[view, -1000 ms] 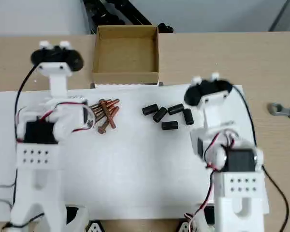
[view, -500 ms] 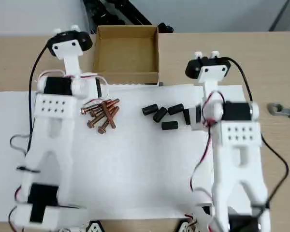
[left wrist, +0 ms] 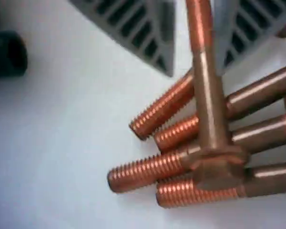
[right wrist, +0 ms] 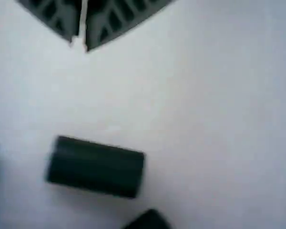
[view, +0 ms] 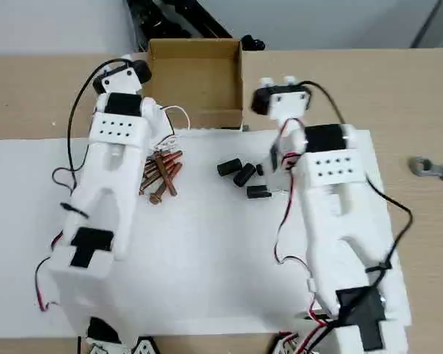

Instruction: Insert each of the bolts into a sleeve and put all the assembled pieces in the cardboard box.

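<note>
Beneath the left claw (left wrist: 194, 67), copper bolts (left wrist: 143, 171) lie in a loose heap on the white sheet (view: 207, 251). Jaws part-open astride the shank of the top bolt (left wrist: 207, 105), a sliver of gap on one side, so not gripped, by my reading. Near the right claw (right wrist: 81, 44), clear of its tips, one black sleeve (right wrist: 95, 167) lies on its side; jaws pinched to a slit, empty. More sleeves (view: 240, 173) cluster beside that claw. Beyond both claws, cardboard box (view: 196, 81) on the table (view: 399, 88), nothing in it. Progress: nil as yet, no bolt in a sleeve, none boxed. Every pairing and every transfer is left to do
</note>
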`<action>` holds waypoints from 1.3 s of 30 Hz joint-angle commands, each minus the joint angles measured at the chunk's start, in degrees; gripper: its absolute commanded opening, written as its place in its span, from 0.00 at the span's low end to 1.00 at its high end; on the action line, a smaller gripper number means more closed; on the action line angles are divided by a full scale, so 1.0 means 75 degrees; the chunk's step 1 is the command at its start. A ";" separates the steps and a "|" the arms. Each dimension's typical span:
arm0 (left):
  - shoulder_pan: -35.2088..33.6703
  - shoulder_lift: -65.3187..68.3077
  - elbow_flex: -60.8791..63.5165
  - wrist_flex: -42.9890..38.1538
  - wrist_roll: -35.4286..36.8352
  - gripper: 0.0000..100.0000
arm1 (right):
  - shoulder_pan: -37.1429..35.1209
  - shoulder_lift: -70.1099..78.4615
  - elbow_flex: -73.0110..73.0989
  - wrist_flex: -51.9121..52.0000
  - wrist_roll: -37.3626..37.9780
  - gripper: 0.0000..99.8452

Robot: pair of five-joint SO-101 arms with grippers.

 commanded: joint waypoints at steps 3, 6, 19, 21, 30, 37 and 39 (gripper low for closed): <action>0.0082 0.0774 -0.1284 0.0316 0.0481 0.08 | -0.0217 -0.0041 -0.0434 -0.0193 -0.0070 0.01; 0.0082 0.1348 -0.1799 0.0551 0.0481 0.08 | -0.0229 -0.0029 -0.0410 -0.0275 -0.0105 0.01; -0.0117 0.3048 -0.3370 0.1629 0.0727 0.08 | -0.0240 -0.0029 -0.0399 -0.0252 -0.0129 0.01; -0.0188 0.3259 -0.3370 0.1641 0.0727 0.08 | -0.0240 -0.0029 -0.0399 -0.0240 -0.0129 0.01; -0.0164 0.3704 -0.3370 0.1618 0.0680 0.12 | -0.0240 -0.0029 -0.0399 -0.0229 -0.0129 0.01; -0.0188 0.3716 -0.3311 0.1524 0.0586 0.09 | -0.0240 -0.0029 -0.0387 -0.0229 -0.0129 0.01; -0.0188 0.3716 -0.3300 0.1477 0.0610 0.03 | -0.0240 -0.0029 -0.0387 -0.0229 -0.0129 0.01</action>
